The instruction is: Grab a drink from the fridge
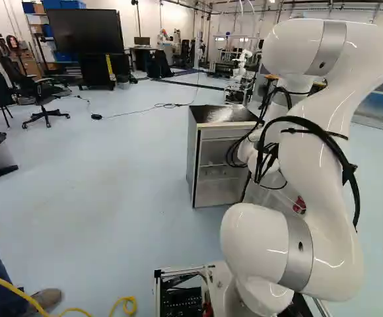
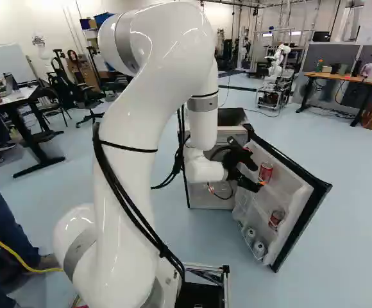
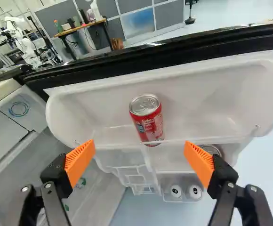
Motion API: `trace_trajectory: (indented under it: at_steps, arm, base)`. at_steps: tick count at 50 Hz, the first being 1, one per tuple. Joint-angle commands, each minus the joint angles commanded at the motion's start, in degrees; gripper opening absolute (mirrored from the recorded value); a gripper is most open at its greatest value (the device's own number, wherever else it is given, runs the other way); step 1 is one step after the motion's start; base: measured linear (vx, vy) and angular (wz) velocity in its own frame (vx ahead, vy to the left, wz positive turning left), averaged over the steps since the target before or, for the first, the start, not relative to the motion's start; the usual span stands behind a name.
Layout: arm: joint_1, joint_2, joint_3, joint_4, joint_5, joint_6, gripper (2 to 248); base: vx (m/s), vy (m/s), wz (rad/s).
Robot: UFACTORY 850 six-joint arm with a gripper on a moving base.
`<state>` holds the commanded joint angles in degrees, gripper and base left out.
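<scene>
Wrist view, red can (image 3: 148,121) in door bin (image 3: 212,101), long axis upright, lid up, jaws wide apart, empty

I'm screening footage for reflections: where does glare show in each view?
Left base view: bright streaks on the arm, pale patch on the fridge top. Right base view: highlights along the arm. Wrist view: shine on the red can's lid, glint on the door's black edge.
</scene>
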<state>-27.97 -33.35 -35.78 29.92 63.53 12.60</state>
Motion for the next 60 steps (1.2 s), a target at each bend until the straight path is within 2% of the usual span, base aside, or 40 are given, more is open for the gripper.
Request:
trace_trajectory:
  at_steps: [16, 33, 48, 60]
  arm:
    - [-1.1, -0.9, -1.4, 0.0, 0.0, 0.0, 247]
    - [-1.4, -1.1, -1.7, 0.0, 0.0, -0.1, 247]
    - [-1.4, -1.1, -1.7, 0.0, 0.0, -6.8, 247]
    - [-1.4, -1.1, -1.7, 0.0, 0.0, -7.9, 247]
  base:
    - [0.000, 0.000, 0.000]
    - [0.000, 0.000, 0.000]
    - [0.000, 0.000, 0.000]
    - [0.000, 0.000, 0.000]
